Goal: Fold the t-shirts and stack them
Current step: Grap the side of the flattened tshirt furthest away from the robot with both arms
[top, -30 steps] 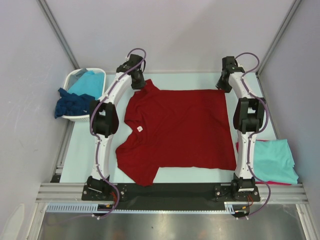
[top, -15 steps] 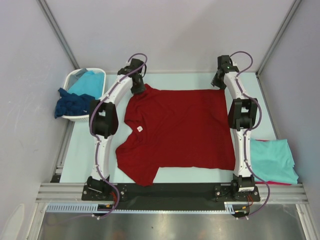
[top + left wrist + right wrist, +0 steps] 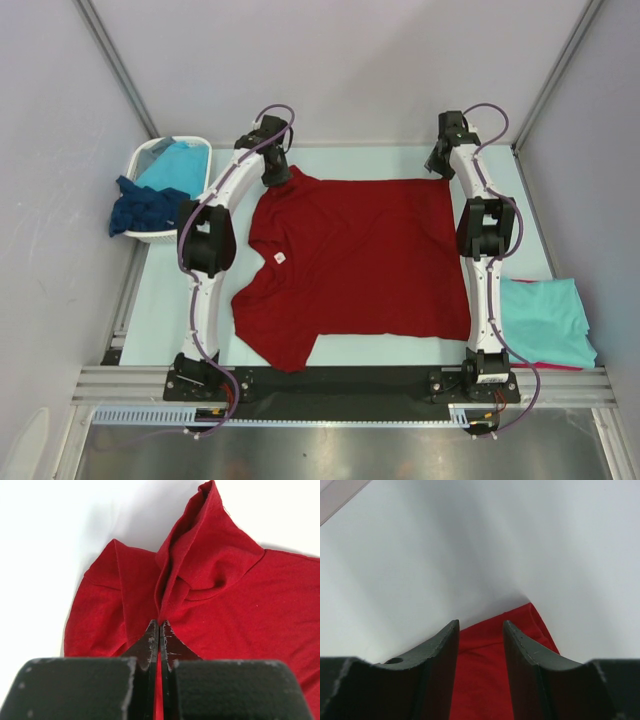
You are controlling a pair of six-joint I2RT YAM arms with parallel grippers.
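A dark red short-sleeved cloth t-shirt (image 3: 370,250) lies spread flat across the middle of the pale worktop (image 3: 165,300), collar towards the left arm and hem towards the right. The left hand (image 3: 277,175) is out at the far-left sleeve. Its own camera shows it clenched on that sleeve, the two black fingers meeting with a ridge of red cloth gathered up from between their tips. The right hand (image 3: 441,163) hangs over the far-right hem corner, released. From its wrist the fingers (image 3: 445,645) stand apart with the shirt's corner below and between them, and I can't tell whether they touch the cloth.

To my eye the first fold of this shirt is being set up, with one far corner gripped and the other not yet taken. The next move calls for the right hand to settle onto that corner and close on it. After that both hands would need to lift together and carry the far edge evenly towards the near one, so the cloth doesn't skew.

At the near right a folded turquoise t-shirt (image 3: 545,320) rests on a folded red t-shirt (image 3: 560,367) whose edge just shows; that looks like the stack. At the left a white plastic basket (image 3: 143,158) holds another turquoise shirt (image 3: 180,160), with a dark navy blue shirt (image 3: 145,210) draped over its rim.
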